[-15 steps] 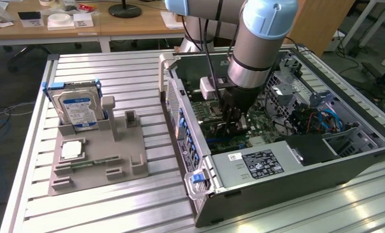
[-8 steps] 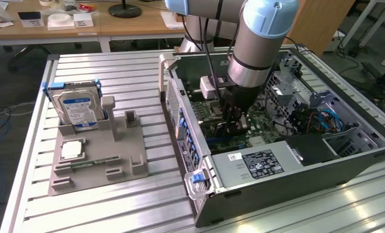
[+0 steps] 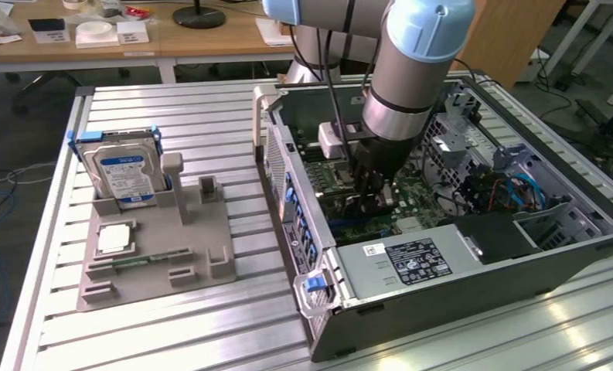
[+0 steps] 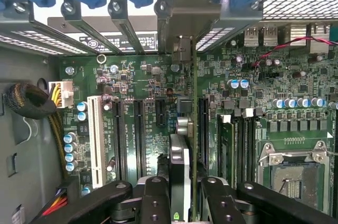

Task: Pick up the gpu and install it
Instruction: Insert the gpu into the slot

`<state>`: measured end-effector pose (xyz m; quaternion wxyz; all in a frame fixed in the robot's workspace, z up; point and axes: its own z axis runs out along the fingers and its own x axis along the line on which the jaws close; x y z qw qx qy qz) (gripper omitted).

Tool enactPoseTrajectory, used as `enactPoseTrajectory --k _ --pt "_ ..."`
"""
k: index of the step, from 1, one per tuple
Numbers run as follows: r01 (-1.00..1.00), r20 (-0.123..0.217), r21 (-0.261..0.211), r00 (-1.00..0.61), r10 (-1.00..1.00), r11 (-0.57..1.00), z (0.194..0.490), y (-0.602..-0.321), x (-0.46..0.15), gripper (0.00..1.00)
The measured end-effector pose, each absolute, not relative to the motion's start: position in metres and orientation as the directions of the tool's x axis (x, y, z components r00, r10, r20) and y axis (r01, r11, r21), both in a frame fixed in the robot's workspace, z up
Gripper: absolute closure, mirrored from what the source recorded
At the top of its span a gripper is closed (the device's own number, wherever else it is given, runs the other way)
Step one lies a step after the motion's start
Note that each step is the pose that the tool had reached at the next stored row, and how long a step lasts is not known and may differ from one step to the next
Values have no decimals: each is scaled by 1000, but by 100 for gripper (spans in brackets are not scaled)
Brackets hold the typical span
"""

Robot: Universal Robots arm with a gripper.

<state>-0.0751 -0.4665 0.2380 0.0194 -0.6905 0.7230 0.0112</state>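
End effector (image 4: 182, 203) clamped on the gpu (image 4: 182, 129) (held edge-on), inside the open computer case (image 3: 441, 294) over the motherboard (image 4: 132, 92); hard drive (image 3: 120, 174) at 9 o'clock on the surface (image 3: 182, 325).

My workspace is evenly and brightly lit from overhead, with pale glare streaks on the ribbed aluminium table (image 3: 182, 325) nearest the exterior camera. The inside of the computer case (image 3: 461, 294) is dimmer under my arm's soft shadow. From my wrist the motherboard (image 4: 132, 97) is crisp, whereas my fingers (image 4: 153, 203) blur slightly.
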Motion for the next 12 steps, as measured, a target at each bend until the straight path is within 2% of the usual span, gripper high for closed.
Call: enactPoseTrajectory --k 12 --pt "-999 -43 -10 -45 -998 46 233 -467 -75 72"
